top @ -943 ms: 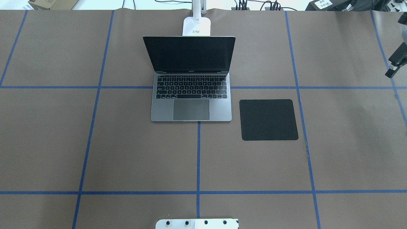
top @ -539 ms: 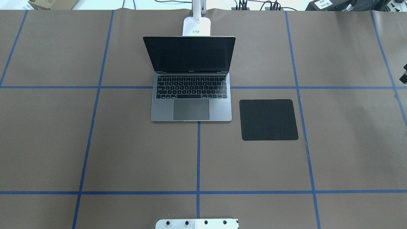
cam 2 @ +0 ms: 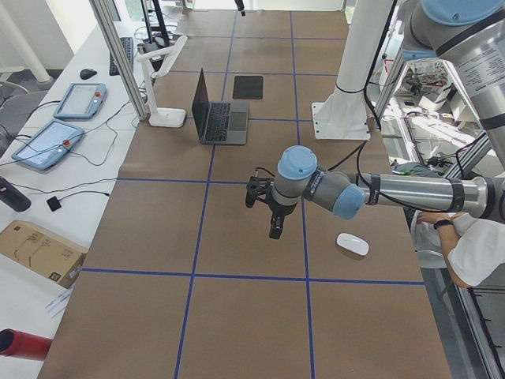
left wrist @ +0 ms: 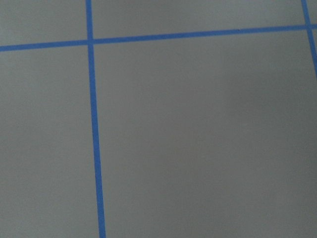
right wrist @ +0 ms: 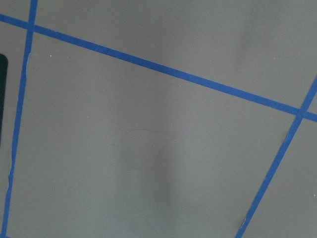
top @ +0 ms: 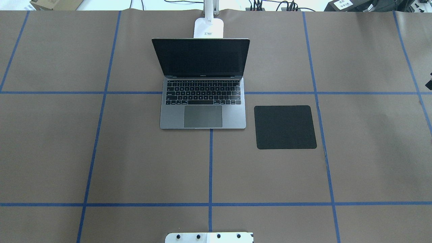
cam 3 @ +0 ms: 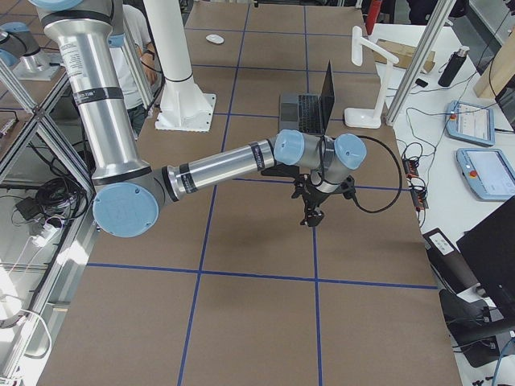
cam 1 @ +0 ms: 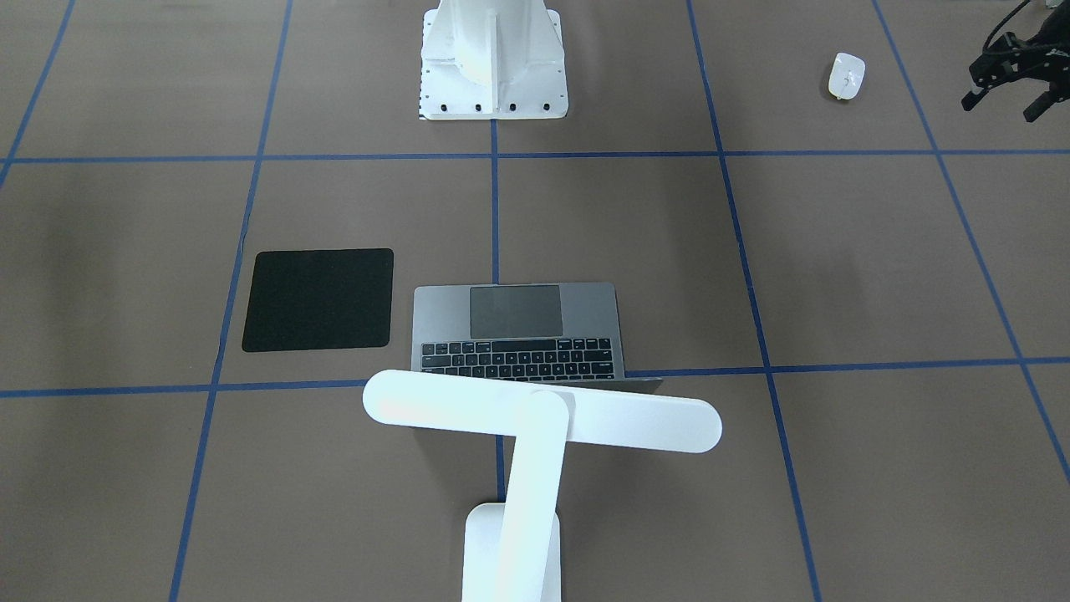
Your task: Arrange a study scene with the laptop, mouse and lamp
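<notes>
The laptop (top: pixel 202 111) stands open at the table's middle, screen dark; it also shows in the front view (cam 1: pixel 518 330). The white lamp (cam 1: pixel 543 414) stands behind it, bar head over the screen, base (top: pixel 208 27) at the far edge. The white mouse (cam 1: pixel 846 75) lies on the table on my left side, near the robot's edge, also seen in the left view (cam 2: pixel 352 244). My left gripper (cam 1: pixel 1001 107) hovers beside the mouse, apart from it, jaws open and empty. My right gripper (cam 3: pixel 310 211) hangs above bare table; only a sliver (top: pixel 429 84) shows overhead, but its jaws are open and empty.
A black square mat (top: pixel 285 127) lies just right of the laptop. The white robot pedestal (cam 1: pixel 493 58) is bolted at the near edge. Blue tape lines grid the brown table. Both wrist views show only bare table and tape, save for the mat's edge in the right one.
My right gripper has slid out past the right edge of the overhead view, leaving only a sliver. Laptop, lamp and mat have not moved.
</notes>
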Controlling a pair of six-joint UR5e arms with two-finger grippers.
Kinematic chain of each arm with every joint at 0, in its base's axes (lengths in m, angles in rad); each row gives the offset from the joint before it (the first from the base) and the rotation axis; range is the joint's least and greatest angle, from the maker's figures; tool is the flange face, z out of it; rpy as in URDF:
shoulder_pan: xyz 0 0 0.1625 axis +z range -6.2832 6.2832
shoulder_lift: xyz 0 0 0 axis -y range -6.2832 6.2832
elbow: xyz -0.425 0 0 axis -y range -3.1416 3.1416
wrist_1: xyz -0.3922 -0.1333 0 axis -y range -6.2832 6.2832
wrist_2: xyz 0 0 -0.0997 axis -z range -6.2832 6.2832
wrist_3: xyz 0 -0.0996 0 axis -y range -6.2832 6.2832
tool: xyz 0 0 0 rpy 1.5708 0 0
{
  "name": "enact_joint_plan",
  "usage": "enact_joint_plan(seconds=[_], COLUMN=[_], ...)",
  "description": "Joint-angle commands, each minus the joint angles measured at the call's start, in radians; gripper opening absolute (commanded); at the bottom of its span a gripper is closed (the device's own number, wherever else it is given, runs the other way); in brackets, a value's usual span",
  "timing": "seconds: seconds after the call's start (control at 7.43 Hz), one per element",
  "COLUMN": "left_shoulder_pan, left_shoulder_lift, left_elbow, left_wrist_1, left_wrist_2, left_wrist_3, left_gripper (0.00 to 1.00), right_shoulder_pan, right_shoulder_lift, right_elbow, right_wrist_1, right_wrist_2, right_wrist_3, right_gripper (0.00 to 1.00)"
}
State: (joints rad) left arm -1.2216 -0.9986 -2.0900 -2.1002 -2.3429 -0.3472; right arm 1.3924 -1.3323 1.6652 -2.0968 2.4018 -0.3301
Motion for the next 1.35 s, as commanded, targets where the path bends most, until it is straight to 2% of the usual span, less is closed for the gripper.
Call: enact_joint_plan(seconds=[0.0,0.4,0.67,0.94,1.08,1.21], left_shoulder_pan=[0.176,0.289,0.412,0.57,0.594,0.615], left_shoulder_lift=[0.093,0.107,0.1,0.1,0.107,0.113], left_elbow=[0.002,0.022,0.021,0.022,0.022,0.024], left_wrist_1=[-0.119,-0.184,-0.21,-0.273,-0.274,-0.276], left_wrist_2=[0.049,0.123,0.193,0.291,0.304,0.312], left_wrist_3=[-0.002,-0.036,-0.102,-0.229,-0.23,-0.233], left_gripper=[1.0,1.0,1.0,1.0,1.0,1.0], right_shoulder_pan=[-0.001,-0.001,-0.003,-0.003,-0.003,-0.003], right_shoulder_lift=[-0.001,-0.002,-0.002,-0.002,-0.001,0.004], right_elbow=[-0.004,-0.01,-0.022,-0.1,-0.135,-0.139], right_wrist_1=[0.001,0.001,0.014,0.137,0.193,0.199], right_wrist_2=[0.017,0.028,0.03,0.031,0.033,0.033], right_wrist_3=[0.0,0.0,0.0,0.002,0.005,0.015], right_gripper=[0.99,0.99,0.99,0.99,0.99,0.99])
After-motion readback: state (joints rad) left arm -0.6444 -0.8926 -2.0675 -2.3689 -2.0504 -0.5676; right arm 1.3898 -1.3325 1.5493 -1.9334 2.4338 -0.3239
